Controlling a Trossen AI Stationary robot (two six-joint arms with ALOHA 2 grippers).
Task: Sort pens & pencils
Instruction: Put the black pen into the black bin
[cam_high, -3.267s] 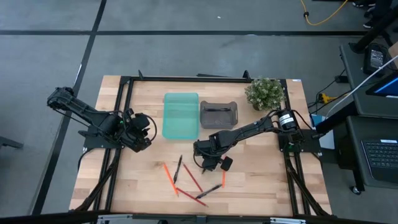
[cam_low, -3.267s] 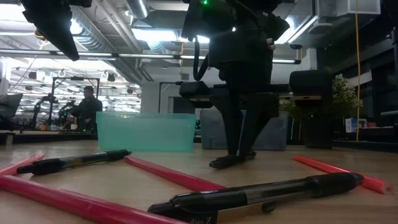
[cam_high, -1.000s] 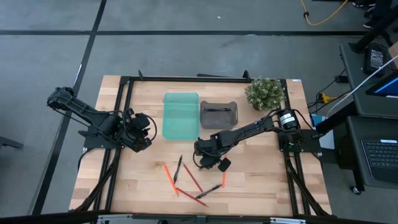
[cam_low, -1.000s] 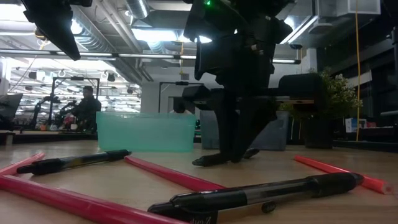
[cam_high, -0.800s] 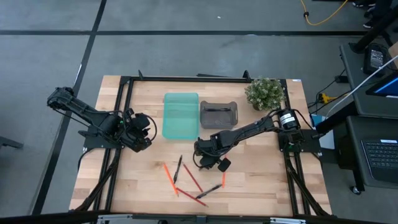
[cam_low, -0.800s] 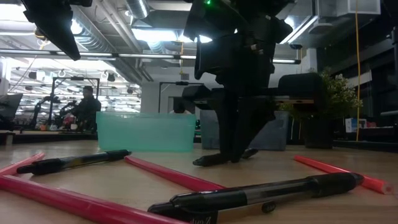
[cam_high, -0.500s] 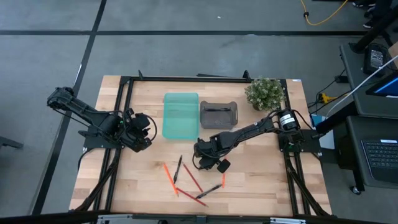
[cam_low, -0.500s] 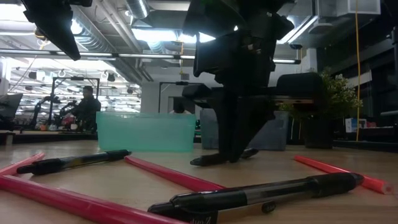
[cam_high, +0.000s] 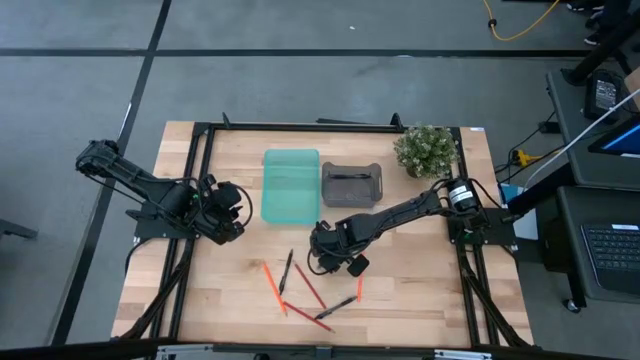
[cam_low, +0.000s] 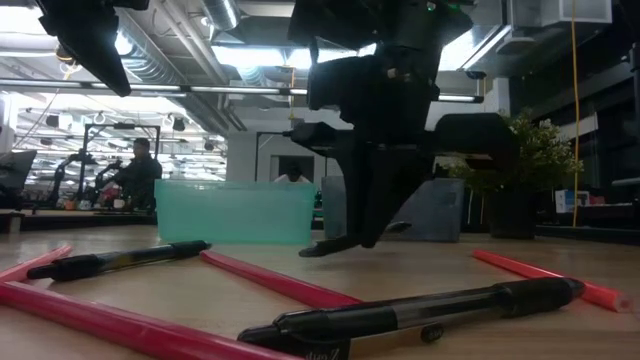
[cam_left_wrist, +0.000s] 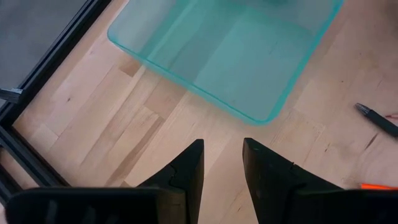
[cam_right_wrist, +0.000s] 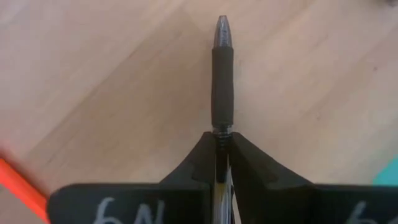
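Note:
My right gripper (cam_high: 322, 260) hangs over the middle of the table, shut on a black pen (cam_low: 340, 243), which is off the wood. Two more black pens (cam_high: 288, 270) (cam_high: 336, 307) lie flat among orange and red pencils (cam_high: 270, 283) (cam_high: 309, 285) (cam_high: 359, 290) near the front edge. My left gripper (cam_left_wrist: 222, 168) waits open above the table's left side, beside the teal bin (cam_high: 290, 185), with nothing between its fingers. My right gripper pinches the pen's barrel (cam_right_wrist: 221, 132) between its two fingers, just behind the rubber grip section. The fingers (cam_low: 365, 225) come steeply from above. The pen hangs clear of the table, slightly tilted, with its tip end (cam_low: 308, 250) lower.
A grey bin (cam_high: 351, 185) stands right of the teal bin at the back, and a potted plant (cam_high: 425, 148) at the far right corner. A black metal frame (cam_high: 200, 180) runs along the table's sides. Bare wood lies around the loose pens and pencils.
My right gripper has risen a little and drifted toward the table's left, taking the black pen with it. The pen lay on the wood a second ago; now it hangs clear, tip end lower.

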